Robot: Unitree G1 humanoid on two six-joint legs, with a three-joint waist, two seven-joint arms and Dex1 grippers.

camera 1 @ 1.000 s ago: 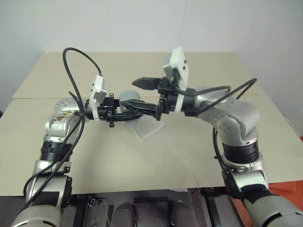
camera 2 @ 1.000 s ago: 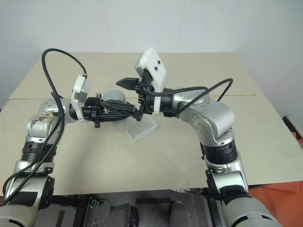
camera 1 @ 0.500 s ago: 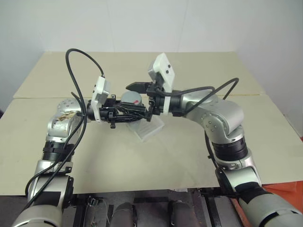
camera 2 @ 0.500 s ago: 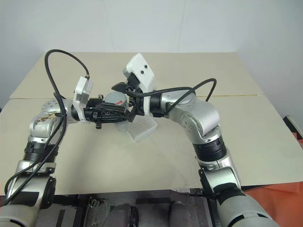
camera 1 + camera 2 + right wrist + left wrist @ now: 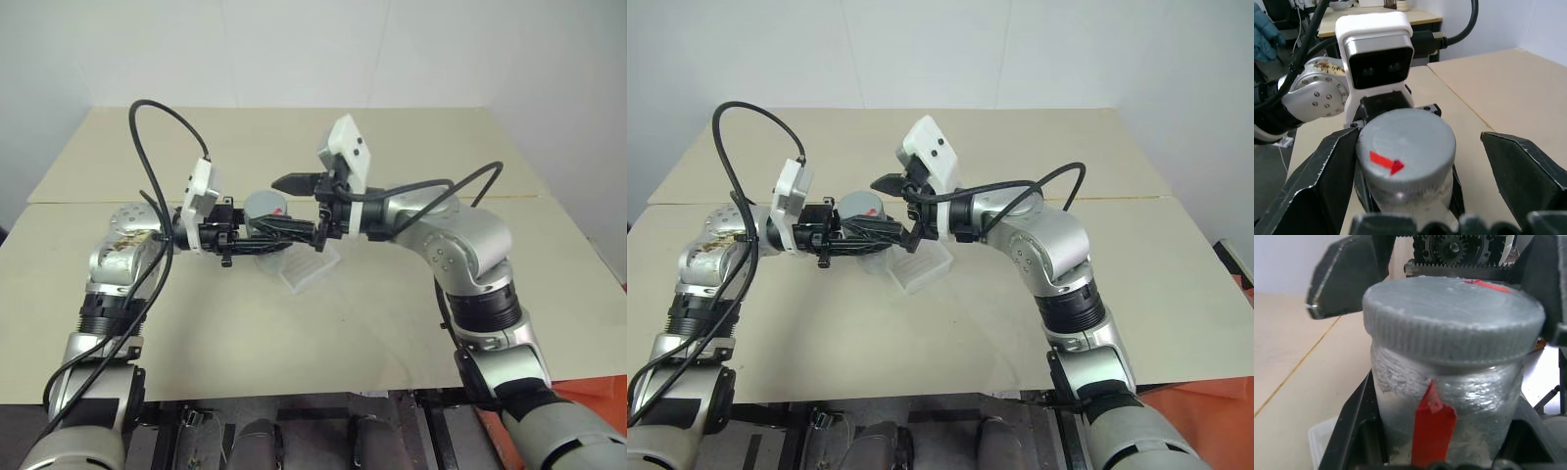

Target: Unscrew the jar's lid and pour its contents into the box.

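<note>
The left hand (image 5: 257,235) grips the jar (image 5: 1449,421) upright just above the box (image 5: 306,268) on the desk (image 5: 411,323), while the right hand (image 5: 1415,171) stands wide around the lid (image 5: 1405,147), so it must close and twist next.

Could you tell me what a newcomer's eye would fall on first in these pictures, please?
The two arms meeting mid-table: the left gripper is shut on the jar, held above the clear box. The right gripper stands open around the grey lid, red mark on top.
</note>
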